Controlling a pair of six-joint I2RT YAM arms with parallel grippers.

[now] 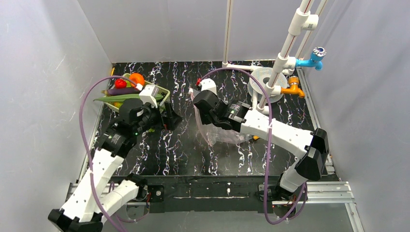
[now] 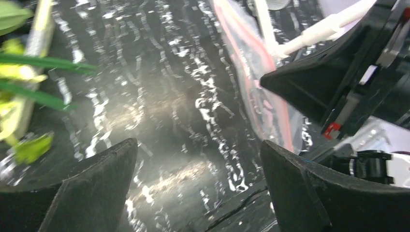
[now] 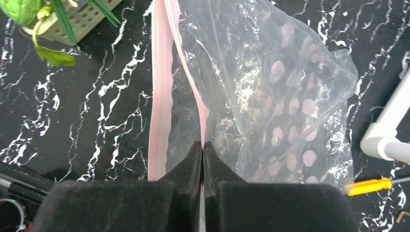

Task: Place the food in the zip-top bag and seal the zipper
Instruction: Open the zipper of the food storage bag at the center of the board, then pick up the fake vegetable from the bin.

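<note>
Closed black fingertips of the right gripper [image 3: 203, 145] pinch one pink lip of the zipper [image 3: 162, 96]. The zip-top bag [image 3: 270, 96] lies mid-table, its zipper running near to far and its mouth facing left toward the green basket [image 1: 165, 93] that holds the food [image 1: 137, 78]. The left gripper [image 2: 197, 145] hangs spread wide, holding nothing.

Centre: zip-top bag [image 3: 270, 72] clear plastic film, glossy, crinkled. Its zipper [image 3: 159, 96] pinkish plastic, duller. Left: table [image 3: 72, 111] black, white-veined, glossy, reflective. Bottom: right gripper [image 3: 203, 145] matt black, smooth.
</note>
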